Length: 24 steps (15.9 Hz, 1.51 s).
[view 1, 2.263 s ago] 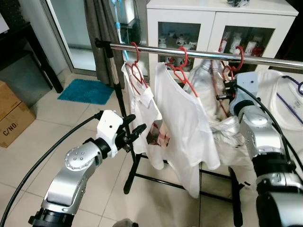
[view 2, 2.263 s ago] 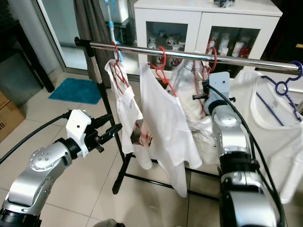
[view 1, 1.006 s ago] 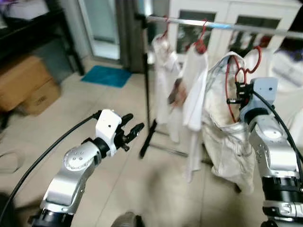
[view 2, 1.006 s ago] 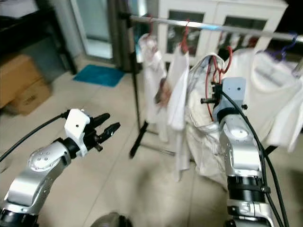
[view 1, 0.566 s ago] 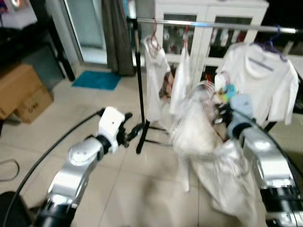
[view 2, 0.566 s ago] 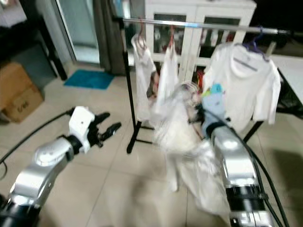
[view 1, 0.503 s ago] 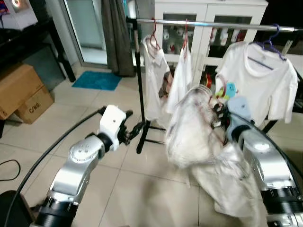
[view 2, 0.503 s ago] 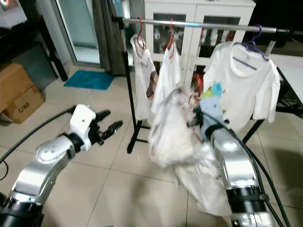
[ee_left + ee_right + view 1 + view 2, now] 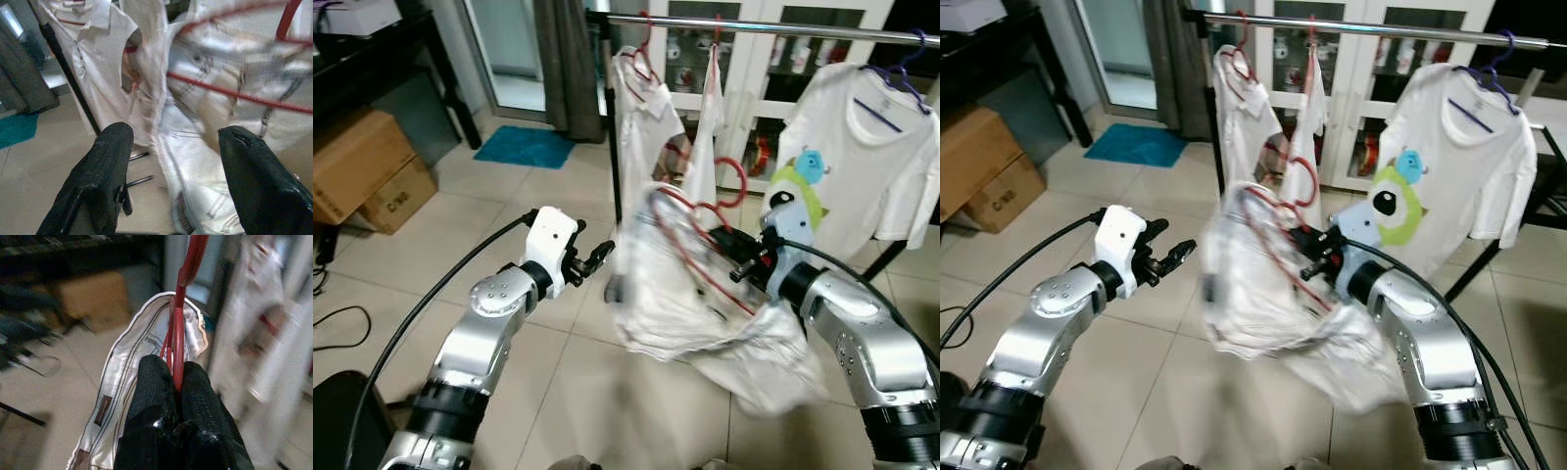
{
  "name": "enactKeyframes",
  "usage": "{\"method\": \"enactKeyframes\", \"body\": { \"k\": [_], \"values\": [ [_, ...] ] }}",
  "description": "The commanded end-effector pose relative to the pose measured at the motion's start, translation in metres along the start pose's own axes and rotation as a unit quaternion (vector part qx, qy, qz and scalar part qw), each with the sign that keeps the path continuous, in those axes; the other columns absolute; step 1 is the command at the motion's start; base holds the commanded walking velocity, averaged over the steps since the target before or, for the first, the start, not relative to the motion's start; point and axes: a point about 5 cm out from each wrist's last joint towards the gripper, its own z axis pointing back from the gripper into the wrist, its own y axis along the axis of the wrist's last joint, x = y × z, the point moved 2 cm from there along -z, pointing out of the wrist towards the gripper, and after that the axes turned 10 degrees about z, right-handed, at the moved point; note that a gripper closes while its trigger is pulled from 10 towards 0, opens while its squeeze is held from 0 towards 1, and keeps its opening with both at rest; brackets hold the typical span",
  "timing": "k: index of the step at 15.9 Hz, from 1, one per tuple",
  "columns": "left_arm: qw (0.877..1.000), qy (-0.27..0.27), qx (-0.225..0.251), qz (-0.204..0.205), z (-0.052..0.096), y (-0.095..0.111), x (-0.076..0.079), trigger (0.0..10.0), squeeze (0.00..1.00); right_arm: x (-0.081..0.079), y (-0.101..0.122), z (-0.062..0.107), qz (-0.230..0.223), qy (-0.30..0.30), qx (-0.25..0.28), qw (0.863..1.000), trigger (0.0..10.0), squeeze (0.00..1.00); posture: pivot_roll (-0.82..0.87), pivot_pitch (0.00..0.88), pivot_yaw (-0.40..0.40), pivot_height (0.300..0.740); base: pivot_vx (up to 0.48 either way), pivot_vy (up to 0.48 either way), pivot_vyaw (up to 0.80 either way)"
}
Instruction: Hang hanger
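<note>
The right gripper (image 9: pixel 175 382) has its two black fingers pinched tight on the neck of a red wire hanger (image 9: pixel 705 220), which carries a crumpled white garment (image 9: pixel 695 313) hanging low in front of the robot, well below the rail. The hanger's hook (image 9: pixel 732 181) curls up beside the clothes already hung.

The left gripper (image 9: pixel 597 259) hovers just beside the garment's left edge, its fingers (image 9: pixel 105 171) spread wide with nothing between them.

Behind stands a chrome clothes rail (image 9: pixel 773 27) on a black upright post (image 9: pixel 612 127). Two white shirts on red hangers (image 9: pixel 651 108) hang at its left end, and a white T-shirt with a green cartoon monster (image 9: pixel 862 147) hangs on a purple hanger (image 9: pixel 901 78) to the right. Between those the rail is bare. A white glass-fronted cabinet (image 9: pixel 1371 59) stands behind the rail.

To the left lie beige floor tiles (image 9: pixel 431 245), two cardboard boxes (image 9: pixel 367 171), a teal mat (image 9: pixel 524 147) and a grey curtain (image 9: pixel 568 69).
</note>
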Motion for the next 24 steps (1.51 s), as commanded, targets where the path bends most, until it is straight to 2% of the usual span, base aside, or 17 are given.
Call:
{"method": "enactKeyframes", "body": {
  "k": [1, 3, 4, 7, 8, 9, 10, 15, 17, 18, 21, 24],
  "values": [
    [1.0, 0.011, -0.011, -0.005, -0.003, -0.005, -0.003, 10.0, 0.0, -0.007, 0.026, 0.001, 0.002, 0.034, 0.056, 0.998, 0.0, 0.0, -0.07, 0.0, 0.055, 0.74, 0.0, 0.0, 0.0],
    [0.999, 0.046, -0.009, -0.01, -0.001, -0.006, -0.015, 10.0, 0.0, -0.017, 0.036, 0.006, -0.022, 0.073, 0.086, 0.993, 0.0, 0.0, -0.08, 0.0, 0.057, 0.74, 0.0, 0.0, 0.0],
    [0.998, 0.056, -0.012, -0.029, 0.0, -0.007, -0.02, 10.0, 0.0, -0.02, 0.037, 0.008, -0.03, 0.085, 0.089, 0.992, 0.0, 0.0, -0.09, 0.0, 0.057, 0.74, 0.0, 0.0, 0.0],
    [0.998, 0.049, -0.005, -0.049, -0.005, -0.005, -0.019, 10.0, 0.0, -0.021, 0.038, 0.01, -0.031, 0.093, 0.086, 0.991, 0.0, 0.0, -0.09, 0.0, 0.066, 0.74, 0.0, 0.0, 0.0],
    [0.998, 0.052, -0.007, -0.044, -0.006, -0.007, -0.019, 9.0, 0.0, -0.022, 0.041, 0.011, -0.034, 0.096, 0.09, 0.991, 0.0, 0.0, -0.1, 0.0, 0.071, 0.74, 0.0, 0.0, 0.0],
    [0.998, 0.056, -0.007, -0.035, -0.006, -0.008, -0.02, 2.2, 0.0, -0.023, 0.042, 0.011, -0.038, 0.098, 0.094, 0.99, 0.0, 0.0, -0.1, 0.0, 0.071, 0.74, 0.0, 0.0, 0.0],
    [0.998, 0.066, -0.007, -0.022, -0.006, -0.01, -0.023, 0.0, 0.0, -0.025, 0.043, 0.012, -0.043, 0.101, 0.096, 0.989, 0.0, 0.0, -0.11, 0.0, 0.071, 0.74, 0.0, 0.0, 0.0],
    [0.997, 0.08, -0.009, 0.008, -0.007, -0.014, -0.026, 0.0, 0.0, -0.024, 0.045, 0.01, -0.045, 0.112, 0.097, 0.988, 0.0, 0.0, -0.09, 0.0, 0.072, 0.74, 0.0, 0.0, 0.0],
    [0.996, 0.081, -0.005, 0.044, -0.006, -0.016, -0.027, 0.0, 0.0, -0.024, 0.045, 0.012, -0.043, 0.116, 0.095, 0.988, 0.0, 0.0, -0.1, 0.0, 0.064, 0.74, 0.0, 0.0, 0.0],
    [0.996, 0.079, -0.002, 0.048, -0.006, -0.015, -0.027, 0.0, 0.0, -0.023, 0.045, 0.012, -0.043, 0.116, 0.095, 0.988, 0.0, 0.0, -0.1, 0.0, 0.065, 0.74, 0.0, 0.0, 0.0],
    [0.997, 0.063, 0.004, 0.039, -0.007, -0.011, -0.024, 0.0, 0.0, -0.022, 0.047, 0.011, -0.038, 0.12, 0.099, 0.987, 0.0, 0.0, -0.09, 0.0, 0.069, 0.74, 0.0, 0.0, 0.0],
    [0.996, 0.08, 0.006, 0.035, -0.005, -0.011, -0.031, 0.0, 0.0, -0.02, 0.042, 0.009, -0.027, 0.11, 0.09, 0.99, 0.0, 0.0, -0.1, 0.0, 0.059, 0.74, 0.0, 0.0, 0.0]
  ]
}}
